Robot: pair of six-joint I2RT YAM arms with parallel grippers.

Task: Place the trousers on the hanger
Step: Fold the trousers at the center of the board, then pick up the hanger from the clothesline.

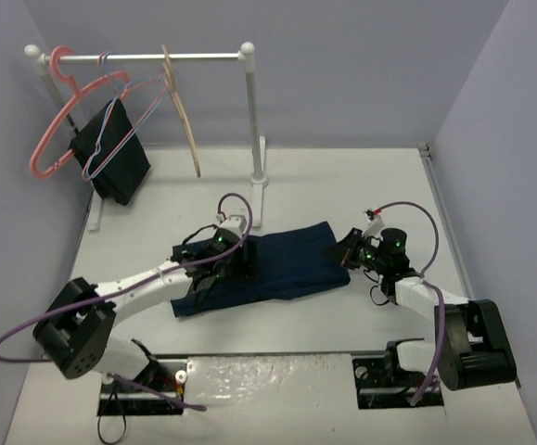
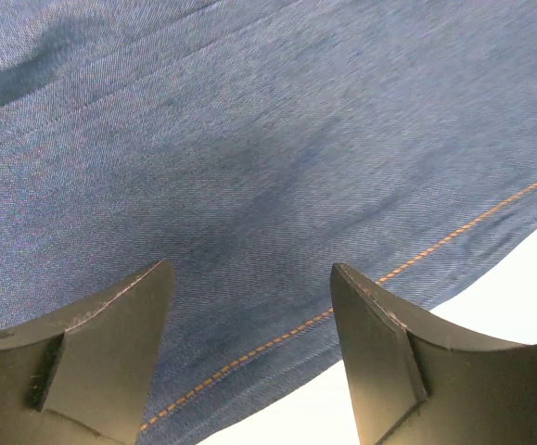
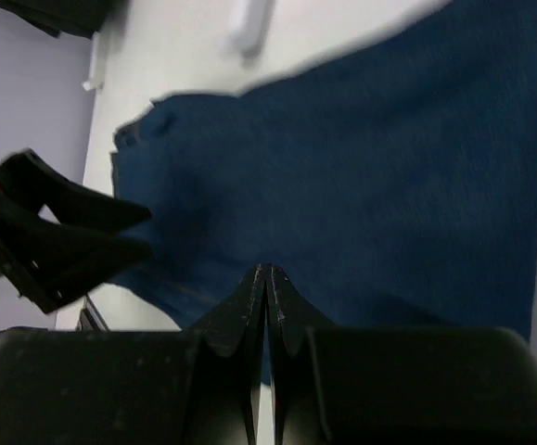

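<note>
Centrally on the white tabletop (image 1: 342,185): dark navy denim trousers (image 1: 287,264), folded flat, well apart from the tan wooden hanger (image 1: 185,111) hung on the rail (image 1: 138,57) at the far left. Left gripper (image 2: 249,273) spread open just above the denim, beside an orange-stitched seam (image 2: 453,232) near the cloth's edge. Right gripper (image 3: 264,278) at the opposite end, fingers pressed together; no cloth pinched between them. Judged step: securing a hold for lifting. Lower the open fingers across the seamed edge, close on all layers, lift both ends evenly to avoid unfolding, then carry toward the hanger's lower bar.
</note>
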